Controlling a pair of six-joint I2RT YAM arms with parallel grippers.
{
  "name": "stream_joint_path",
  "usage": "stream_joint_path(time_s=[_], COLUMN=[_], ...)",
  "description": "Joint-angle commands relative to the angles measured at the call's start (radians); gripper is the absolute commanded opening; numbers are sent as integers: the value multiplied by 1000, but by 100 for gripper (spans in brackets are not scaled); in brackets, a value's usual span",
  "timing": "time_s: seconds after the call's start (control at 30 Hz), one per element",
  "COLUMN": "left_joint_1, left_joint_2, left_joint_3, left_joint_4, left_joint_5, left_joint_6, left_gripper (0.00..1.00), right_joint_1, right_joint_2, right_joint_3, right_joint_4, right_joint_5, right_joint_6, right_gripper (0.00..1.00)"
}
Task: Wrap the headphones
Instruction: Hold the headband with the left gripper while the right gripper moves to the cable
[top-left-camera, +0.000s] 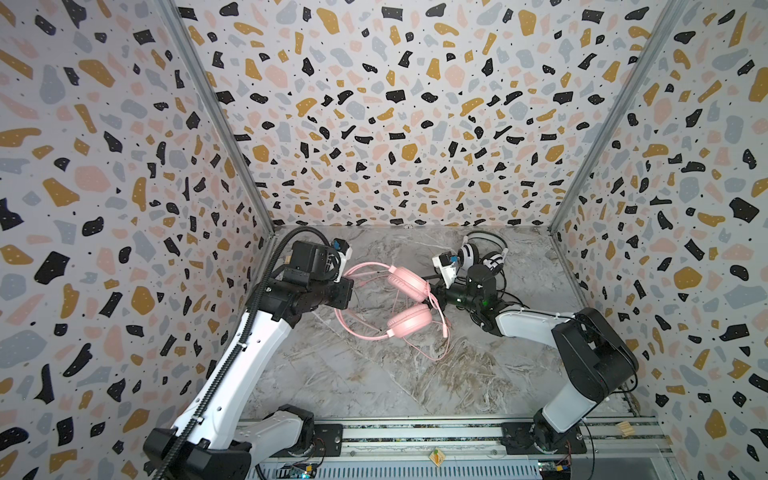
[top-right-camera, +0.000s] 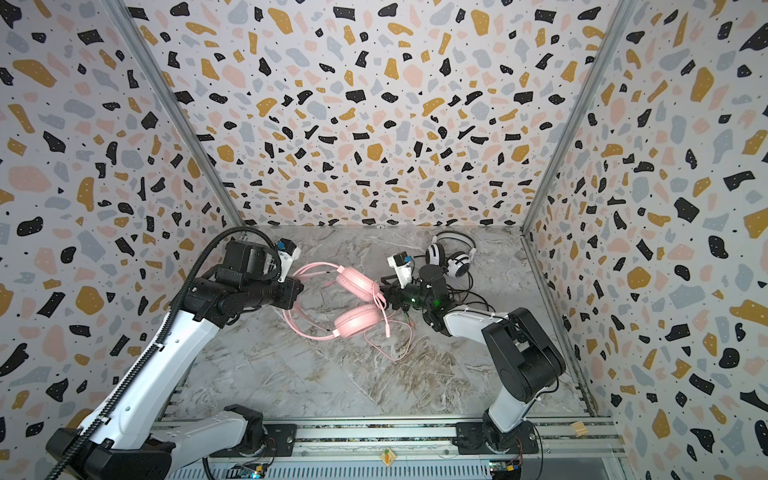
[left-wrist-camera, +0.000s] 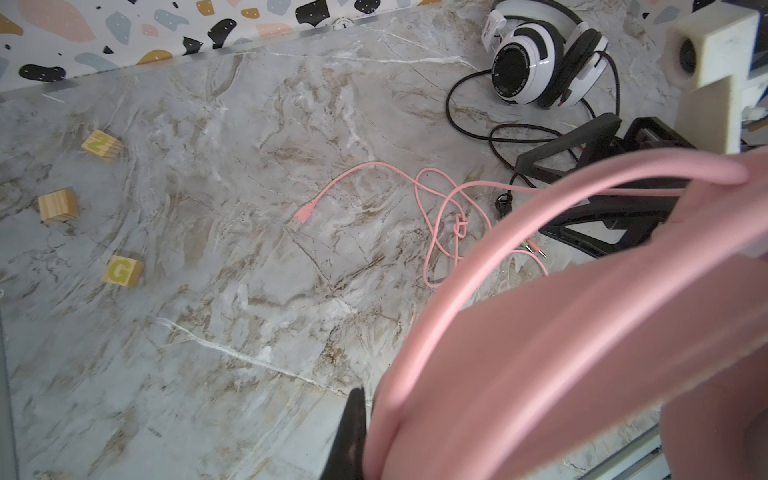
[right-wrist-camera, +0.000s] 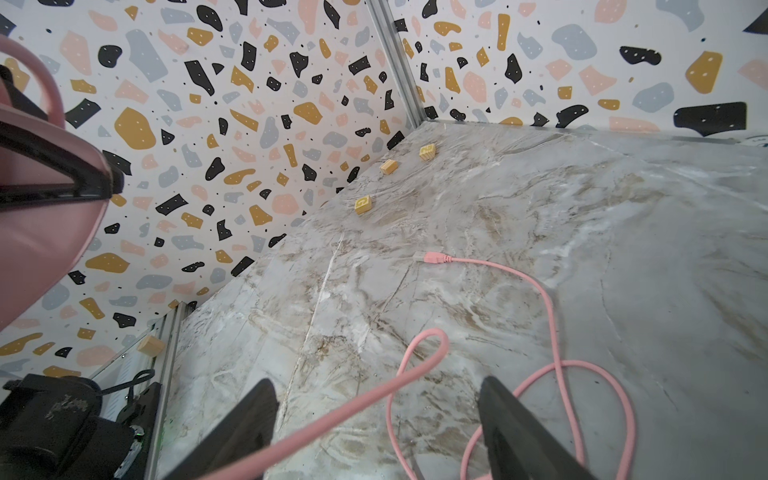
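Half the tabletop open — left tool pinches pink headset, right tool spread astride cord.

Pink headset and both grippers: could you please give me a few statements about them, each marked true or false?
1. The left gripper is shut on the band of the pink headset. True.
2. The right gripper is clamped on the pink cord. False: its jaws stand open, and the cord merely runs between them.
3. The white-and-black headset lies on the table near the back wall, held by neither gripper. True.
4. The cord's USB plug sits in the right gripper. False: it lies loose on the table.
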Motion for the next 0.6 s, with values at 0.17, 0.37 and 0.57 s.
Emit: stream_joint_path(time_s=[0.17,0.37,0.57], left_joint_1=[4,3,3], left_joint_2=[-48,-46,-58], left_joint_3=[31,60,51], left_joint_4=[51,25,44], left_joint_5=[272,308,334], left_joint_6=[-88,-108,-132], left_gripper=[0,0,0], right_joint_1=[5,5,3], right_joint_2=[66,106,128], right_joint_3=[60,79,69], right_joint_4=[123,219,340], right_joint_5=[-88,-134,-163], right_joint_6=[52,116,204], right_gripper=[80,80,70])
